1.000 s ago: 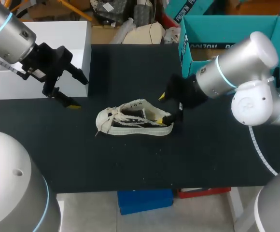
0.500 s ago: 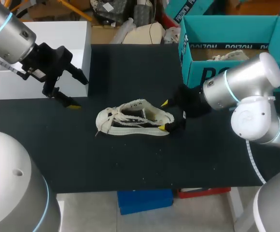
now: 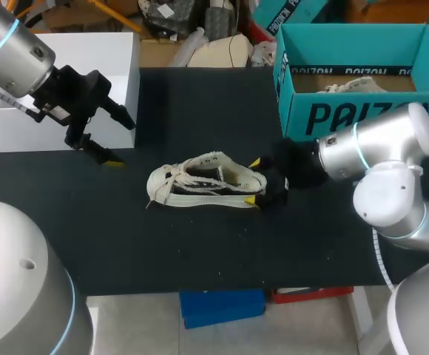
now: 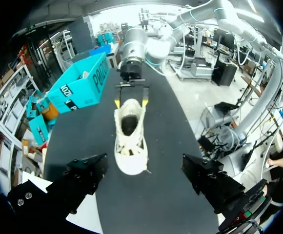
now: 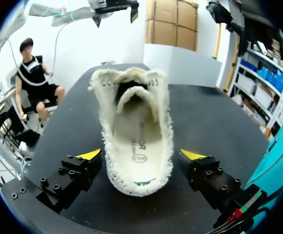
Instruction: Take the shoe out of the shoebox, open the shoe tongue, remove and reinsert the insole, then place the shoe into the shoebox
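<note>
Shoe is out of the shoebox and sits sole-down about mid-table. The box is at the far right corner. Long axis runs along the table's length, toe toward the left edge, heel toward the right edge.

Right gripper is at the heel end, in line with that axis and looking straight into the shoe mouth. Its fingers are spread, one on each side of the heel. The wrist view shows a gap on both sides, so it grips nothing. The insole shows inside, lying flat in the shoe. The tongue is up toward the toe end and the laces look loose.

Left gripper hovers toward the far left corner, well apart from the toe. Its fingers are spread too, with nothing between them.

My read: right arm is much the nearer and lined up on the heel. A squeeze there would pin the shoe across its width. The left arm would have to come in from the toe side for the tongue. Risk: the heel collar is soft and may fold rather than hold.
</note>
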Robot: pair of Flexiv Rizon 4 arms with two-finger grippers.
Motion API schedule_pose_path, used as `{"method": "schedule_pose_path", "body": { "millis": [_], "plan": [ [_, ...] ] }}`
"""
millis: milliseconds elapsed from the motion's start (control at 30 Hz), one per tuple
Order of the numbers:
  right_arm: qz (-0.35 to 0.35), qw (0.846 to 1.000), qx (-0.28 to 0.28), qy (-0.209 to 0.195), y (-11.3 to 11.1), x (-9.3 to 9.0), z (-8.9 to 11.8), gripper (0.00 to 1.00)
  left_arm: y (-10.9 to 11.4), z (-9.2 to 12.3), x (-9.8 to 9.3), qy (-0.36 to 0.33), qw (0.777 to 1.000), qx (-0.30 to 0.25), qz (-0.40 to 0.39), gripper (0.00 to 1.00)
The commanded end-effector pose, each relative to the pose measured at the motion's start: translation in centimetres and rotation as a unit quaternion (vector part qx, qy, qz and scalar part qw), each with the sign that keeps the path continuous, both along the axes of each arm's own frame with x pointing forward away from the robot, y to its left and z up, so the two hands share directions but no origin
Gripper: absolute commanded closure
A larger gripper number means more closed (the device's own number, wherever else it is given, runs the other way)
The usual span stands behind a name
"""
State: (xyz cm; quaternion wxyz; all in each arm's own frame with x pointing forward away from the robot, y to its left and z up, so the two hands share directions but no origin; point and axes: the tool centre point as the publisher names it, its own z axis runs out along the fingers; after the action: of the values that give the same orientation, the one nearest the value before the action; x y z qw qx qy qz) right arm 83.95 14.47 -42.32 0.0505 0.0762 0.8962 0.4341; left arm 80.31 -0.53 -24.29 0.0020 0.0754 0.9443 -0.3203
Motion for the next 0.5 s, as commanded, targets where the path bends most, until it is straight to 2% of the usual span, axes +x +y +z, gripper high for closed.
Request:
{"method": "schedule_pose_path", "body": {
  "millis": [33, 500],
  "plan": [
    [0.002, 1.000, 0.016, -0.002, 0.26, 0.37, -0.69, 0.00, -0.04, -0.15, 0.02, -0.001, 1.000, 0.000, 0.000, 0.00],
    [0.008, 1.000, 0.024, 0.004, 0.30, 0.46, -1.58, 0.00, -0.04, -0.15, 0.02, -0.001, 1.000, 0.000, 0.000, 0.00]
  ]
}}
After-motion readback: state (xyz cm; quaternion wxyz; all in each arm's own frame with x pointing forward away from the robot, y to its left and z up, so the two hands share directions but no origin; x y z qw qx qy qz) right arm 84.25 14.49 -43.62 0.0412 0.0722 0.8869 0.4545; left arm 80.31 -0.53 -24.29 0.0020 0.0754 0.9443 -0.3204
